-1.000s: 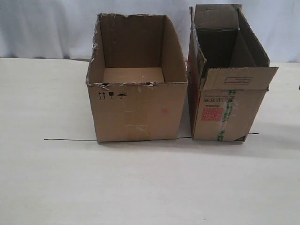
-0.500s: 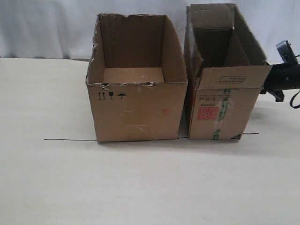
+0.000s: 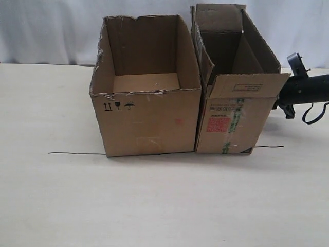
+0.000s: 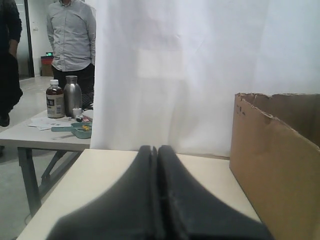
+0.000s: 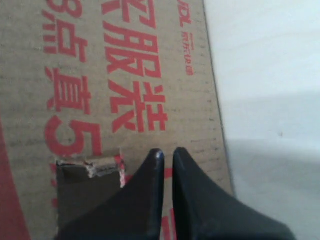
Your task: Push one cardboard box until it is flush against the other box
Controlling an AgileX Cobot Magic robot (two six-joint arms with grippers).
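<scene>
- Cardboard box (image 3: 230,121): stands upright on the counter (image 3: 154,206), right of the other box (image 3: 149,123). Their front bottom corners look touching; I cannot tell whether the sides meet further back.
- Handling, as a judgement: open-topped and empty as far as the view reaches, so probably light and quick to slide on the smooth counter. It is tall and narrow, so a high push could tip it.
- Walls are thin board with one flap folded out in front. They should be stiff near edges and soft mid-panel.
- Right tool (image 5: 165,151): fingers nearly together, holding nothing, with the tips at the red-printed outer side wall beside a torn cut-out (image 5: 87,172). I cannot confirm contact.
- Best contact is probably low on that side wall, clear of the cut-out, with the tool used as a blunt pusher.
- Left tool (image 4: 156,148): fingers pressed together and empty, well apart from the work. The other box's wall is in its view.
</scene>
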